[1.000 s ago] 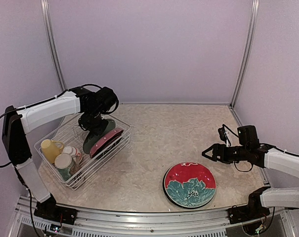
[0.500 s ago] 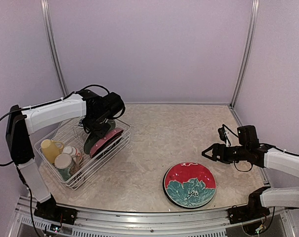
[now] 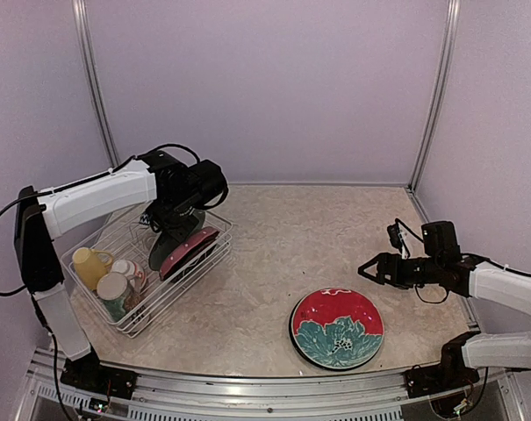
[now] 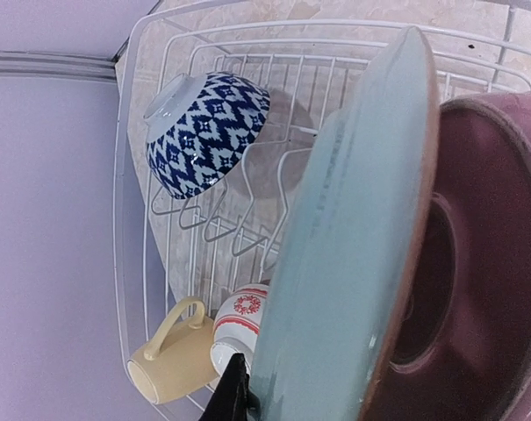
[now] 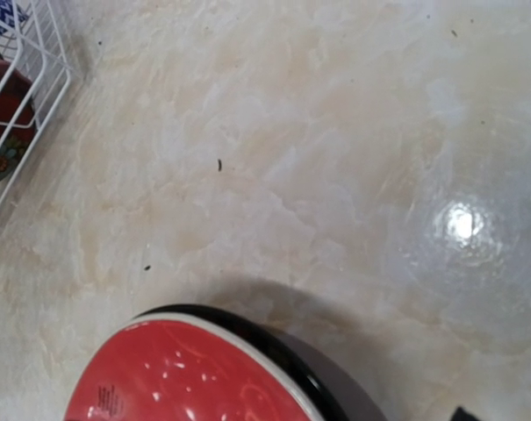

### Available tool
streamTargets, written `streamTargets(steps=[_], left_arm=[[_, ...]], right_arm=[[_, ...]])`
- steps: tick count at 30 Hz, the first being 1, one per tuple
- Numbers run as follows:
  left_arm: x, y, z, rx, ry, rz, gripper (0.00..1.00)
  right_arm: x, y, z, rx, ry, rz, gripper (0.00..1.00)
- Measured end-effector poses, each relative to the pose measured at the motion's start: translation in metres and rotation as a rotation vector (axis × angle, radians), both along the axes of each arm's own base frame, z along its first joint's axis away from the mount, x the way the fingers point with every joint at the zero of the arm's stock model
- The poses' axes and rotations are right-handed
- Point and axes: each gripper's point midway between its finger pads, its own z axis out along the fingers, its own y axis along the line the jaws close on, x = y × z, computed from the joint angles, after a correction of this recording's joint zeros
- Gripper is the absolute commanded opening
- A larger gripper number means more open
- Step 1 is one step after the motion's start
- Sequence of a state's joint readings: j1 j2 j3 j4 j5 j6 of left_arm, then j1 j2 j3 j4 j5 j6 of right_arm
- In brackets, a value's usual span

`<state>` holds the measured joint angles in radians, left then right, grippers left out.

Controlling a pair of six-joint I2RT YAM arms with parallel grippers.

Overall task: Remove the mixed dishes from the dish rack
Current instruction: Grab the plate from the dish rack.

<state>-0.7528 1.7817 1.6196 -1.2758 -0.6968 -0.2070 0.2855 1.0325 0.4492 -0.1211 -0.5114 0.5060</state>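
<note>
The white wire dish rack (image 3: 135, 326) (image 4: 123, 219) stands at the left. In it a pale green plate (image 3: 163, 252) (image 4: 353, 246) stands on edge against a pink plate (image 3: 191, 247) (image 4: 480, 263). My left gripper (image 3: 174, 230) (image 4: 247, 399) is shut on the green plate's upper rim; only one black finger (image 4: 232, 393) shows beside it. A blue patterned bowl (image 4: 208, 132), a yellow mug (image 3: 89, 263) (image 4: 164, 360), a red-trimmed white cup (image 4: 239, 317) and a cream mug (image 3: 116, 289) also sit in the rack. My right gripper (image 3: 364, 268) hangs open and empty over the table.
A red floral plate (image 3: 337, 328) (image 5: 195, 368) lies flat on the table at the front right, just below my right gripper. Purple walls and metal posts (image 3: 432, 96) close in the table on three sides.
My left gripper has closed onto the green plate's rim, and its wrist has shifted a little to the right. The right arm has not moved.
</note>
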Motion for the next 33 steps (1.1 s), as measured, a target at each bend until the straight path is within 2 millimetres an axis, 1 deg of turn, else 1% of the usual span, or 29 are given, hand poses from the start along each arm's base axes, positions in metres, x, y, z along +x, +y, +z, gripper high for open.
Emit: streamTargets(steps=[6,11,16,23,27,30,32,33], left_arm=[[-0.004,-0.003,0.017,-0.003,-0.019,0.008,0.00],[0.000,-0.007,0.035,-0.044,-0.085,0.041,0.00],[0.000,-0.005,0.053,-0.097,-0.145,0.075,0.00],[0.001,0.010,0.088,-0.146,-0.262,0.133,0.00],[-0.005,0.022,0.108,-0.216,-0.309,0.169,0.00],[-0.012,0.033,0.128,-0.317,-0.348,0.198,0.00],[-0.017,0.041,0.141,-0.436,-0.374,0.218,0.00],[-0.019,0.045,0.146,-0.523,-0.382,0.231,0.00]], right_arm=[[0.001,0.000,0.000,-0.001,0.000,0.000,0.88],[0.002,0.001,0.000,-0.001,0.000,0.000,0.88],[0.002,0.001,-0.001,-0.001,0.002,0.000,0.88],[0.003,0.001,0.000,0.000,-0.002,-0.001,0.88],[0.003,0.001,0.000,0.002,-0.003,-0.001,0.88],[0.004,0.001,0.001,0.005,-0.006,-0.003,0.88],[0.004,0.001,0.001,0.006,-0.006,-0.004,0.88],[0.004,0.001,0.001,0.006,-0.004,-0.005,0.88]])
